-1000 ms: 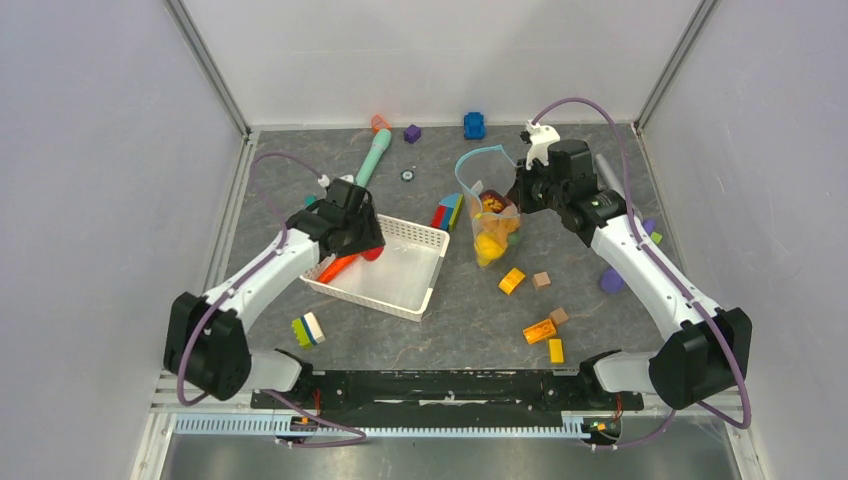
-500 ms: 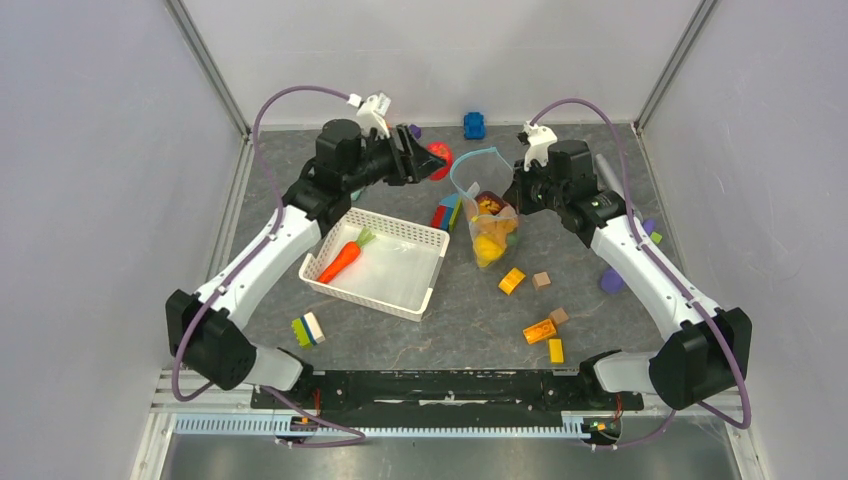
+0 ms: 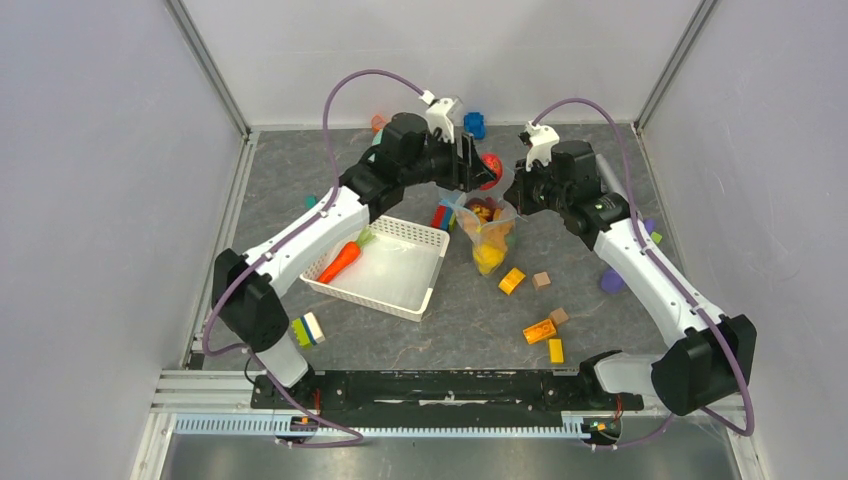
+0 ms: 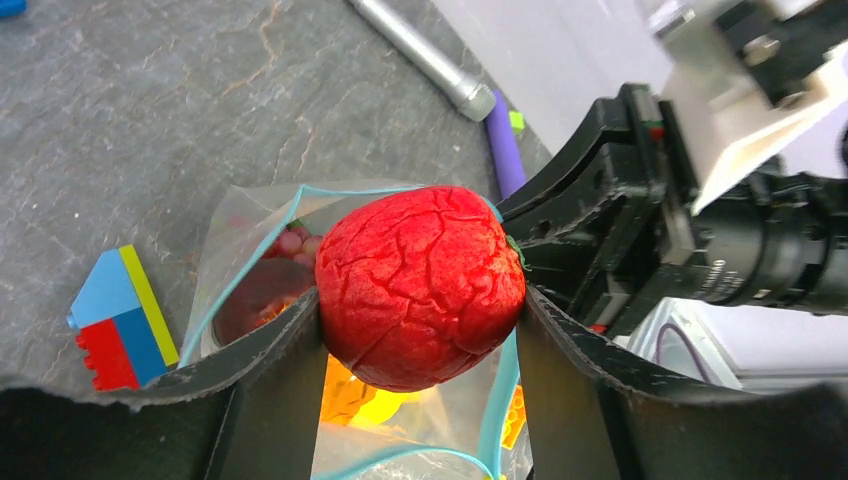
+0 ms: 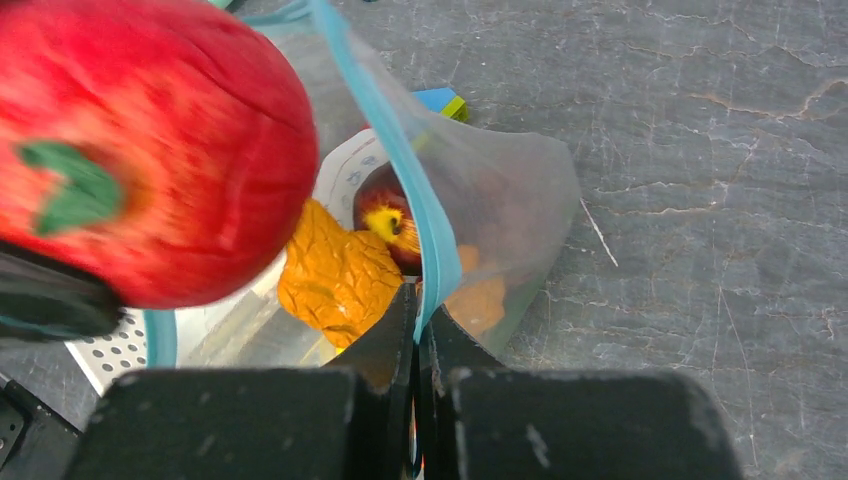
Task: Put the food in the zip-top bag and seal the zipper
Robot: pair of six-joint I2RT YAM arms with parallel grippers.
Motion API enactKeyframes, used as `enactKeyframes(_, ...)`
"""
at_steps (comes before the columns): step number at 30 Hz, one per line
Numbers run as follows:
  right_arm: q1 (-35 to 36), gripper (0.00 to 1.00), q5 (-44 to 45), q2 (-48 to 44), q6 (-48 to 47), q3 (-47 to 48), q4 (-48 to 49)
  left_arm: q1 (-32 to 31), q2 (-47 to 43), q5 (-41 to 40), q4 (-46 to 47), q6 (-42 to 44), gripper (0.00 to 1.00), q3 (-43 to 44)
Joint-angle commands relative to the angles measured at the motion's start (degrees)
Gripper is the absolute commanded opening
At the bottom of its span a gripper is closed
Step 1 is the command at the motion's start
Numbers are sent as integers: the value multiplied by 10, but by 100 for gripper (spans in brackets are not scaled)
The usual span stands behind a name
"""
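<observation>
Several loose blocks point(image 3: 540, 330), yellow, orange and plain wood, are lying on the tabletop point(image 3: 470, 310) nearer to the arm bases than the zip-top bag point(image 3: 492, 240). A striped block point(image 3: 308, 329) is sitting well off to the bag's near left. Left of the bag we are seeing the white mesh basket point(image 3: 400, 280), with the orange carrot point(image 3: 340, 262) lying in it on the side away from the bag.

The bag itself is hanging with its mouth open upward. We are making out yellow food point(image 5: 335, 275) and a dark maroon piece point(image 5: 385, 215) already lying inside it. The right fingers point(image 5: 415, 330) are clenched on the bag's rim at its right side, pinching the zipper point(image 5: 395, 140), the light-blue strip, between them. We cannot tell whether the bag's bottom is touching the tabletop.

Over the bag's open mouth, the left fingers point(image 4: 285, 345) are grasping a red fruit point(image 4: 420, 285) from both sides, spread wide around it. The fruit is hanging above the zipper line, not yet inside the bag. A red, blue and yellow block point(image 4: 115, 320) is resting just left of the bag.

Beyond the bag, a blue toy car point(image 3: 474, 124) is sitting by the far wall. To the bag's far right, a silver rod point(image 4: 420, 55) and a purple stick point(image 4: 503, 150) are lying on the tabletop.
</observation>
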Motion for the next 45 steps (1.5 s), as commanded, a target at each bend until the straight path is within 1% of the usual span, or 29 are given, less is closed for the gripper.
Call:
enactKeyframes(1,2,1,-3,-24,-8,10,24,-29,10,-70,-41,68,8,40)
enactKeyframes(4,2,1,0,-25,-8,11,24,-42,16,-103,-57,79,11,40)
enactKeyframes(6,2,1,0,-24,-8,11,25,-48,19,-116,-61,84,18,39)
enactKeyframes(7,2,1,1,-24,-8,11,24,-50,21,-124,-64,85,25,39)
enactKeyframes(8,2,1,1,-24,-8,11,24,-52,23,-130,-67,86,36,41)
enactKeyframes(9,2,1,1,-24,-7,11,24,-53,27,-135,-71,86,57,44)
enactKeyframes(10,2,1,0,-23,-7,11,24,-54,30,-137,-76,87,87,48)
enactKeyframes(11,2,1,0,-24,-7,11,24,-54,33,-136,-80,87,99,52)
enactKeyframes(14,2,1,2,-24,-8,10,24,-55,38,-134,-93,89,100,65)
enactKeyframes(18,2,1,1,-23,-8,9,24,-56,25,-121,-96,91,100,62)
enactKeyframes(21,2,1,3,-21,-9,8,24,-57,5,-102,-88,91,100,44)
enactKeyframes(24,2,1,3,-19,-10,7,25,-57,-17,-108,-84,95,100,20)
enactKeyframes(29,2,1,3,-17,-12,6,24,-57,-65,-176,-94,105,100,-38)
enactKeyframes(37,2,1,-3,-9,-12,5,24,-53,-166,-379,-154,107,100,-161)
enactKeyframes(40,2,1,-6,-10,-11,3,25,-49,-191,-436,-185,91,100,-198)
enactKeyframes(42,2,1,-5,-11,-11,2,27,-40,-205,-462,-196,76,100,-227)
enactKeyframes(45,2,1,-3,-9,-11,0,30,-16,-214,-474,-207,57,100,-269)
